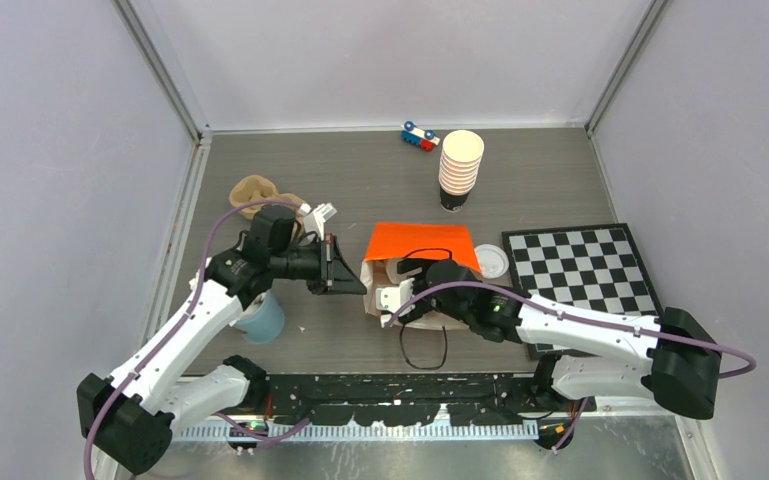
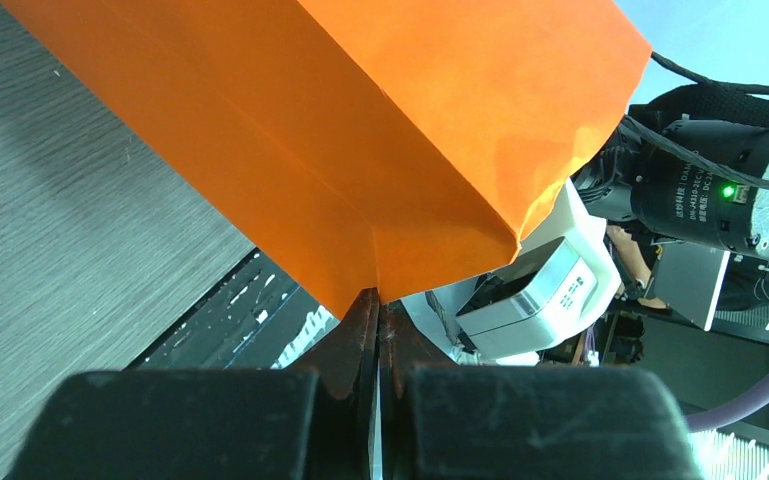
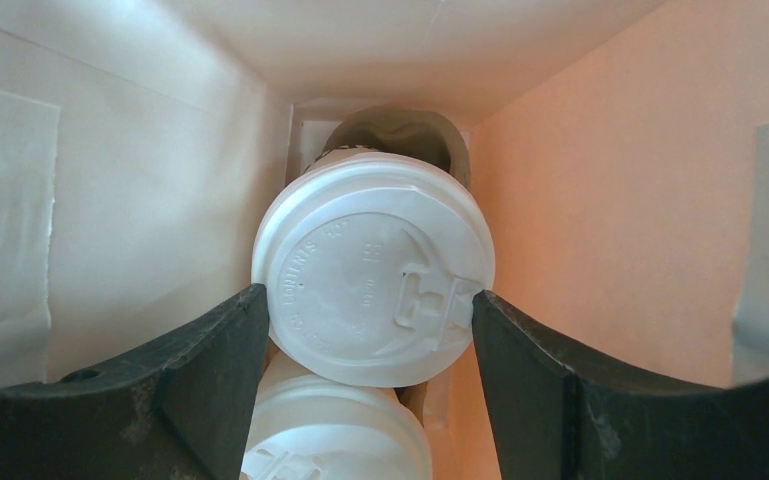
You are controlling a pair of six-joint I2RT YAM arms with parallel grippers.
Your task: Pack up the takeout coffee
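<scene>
Your small white lidded paper cup is inside the tall orange paper bag, its lid overlapping a second white lidded cup in the right wrist view. Your right tool reaches into the bag, spread wide, one finger against each side of that upper lid. Your left tool is pinched tight on the bag's edge, over the grey bench.
</scene>
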